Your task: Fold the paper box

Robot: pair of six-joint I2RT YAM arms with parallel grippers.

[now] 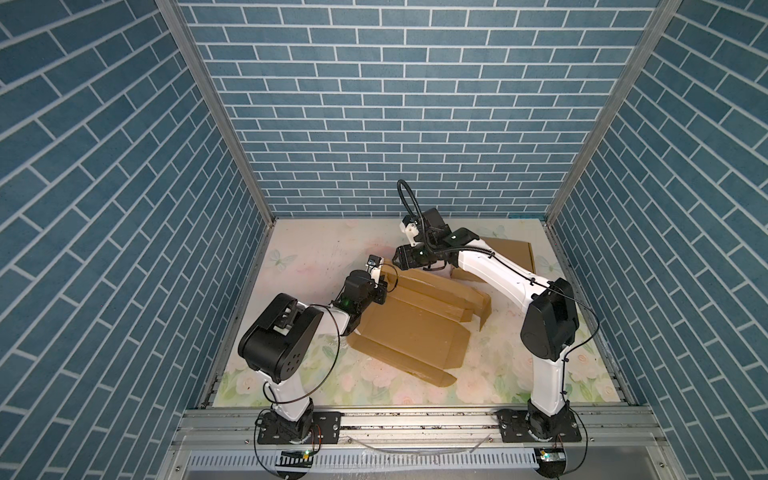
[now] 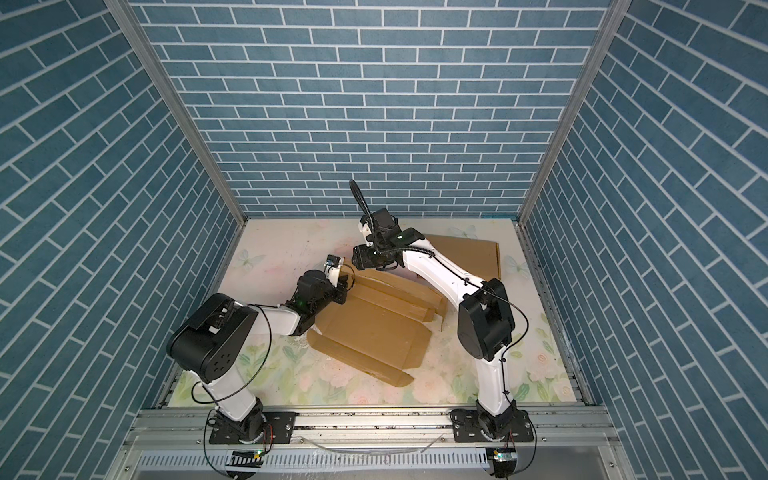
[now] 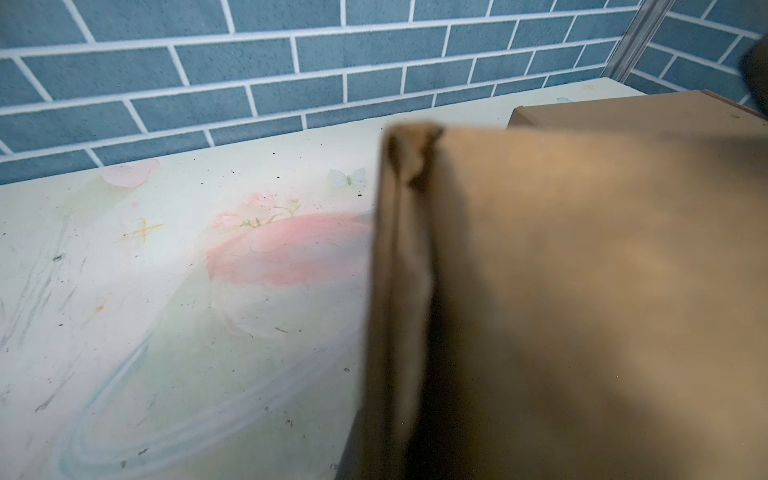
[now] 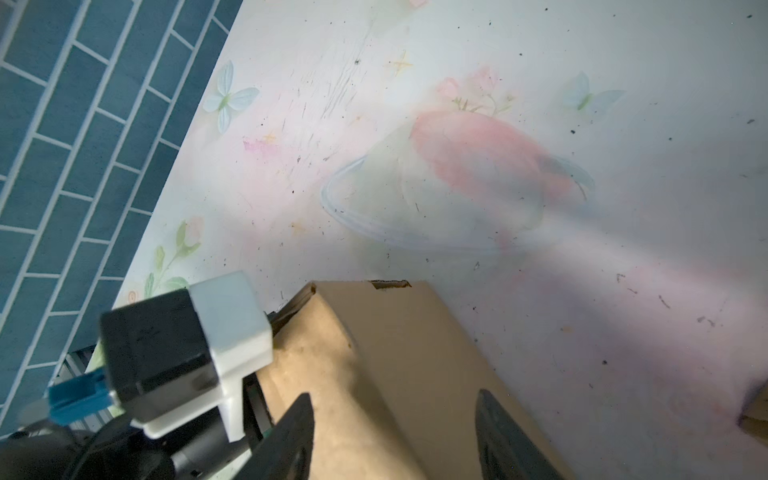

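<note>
The brown paper box (image 1: 415, 328) (image 2: 374, 332) lies partly folded at mid-table in both top views, its far-left wall raised. My left gripper (image 1: 388, 284) (image 2: 347, 284) is shut on that raised wall. In the left wrist view the wall's doubled edge (image 3: 399, 270) runs down to where the jaws lie, and the cardboard hides the fingers. My right gripper (image 1: 397, 261) (image 4: 392, 409) hovers open just beyond the same corner. Its two dark fingers (image 4: 299, 419) stand wide apart over the cardboard wall (image 4: 395, 353), and I cannot tell whether they touch it.
A second flat cardboard piece (image 1: 513, 249) (image 2: 471, 253) (image 3: 623, 112) lies at the back right, partly under the right arm. Blue brick-pattern walls (image 1: 374, 124) close in the floral table (image 1: 316, 253) on three sides. The left wrist camera housing (image 4: 187, 353) sits close beside the right fingers.
</note>
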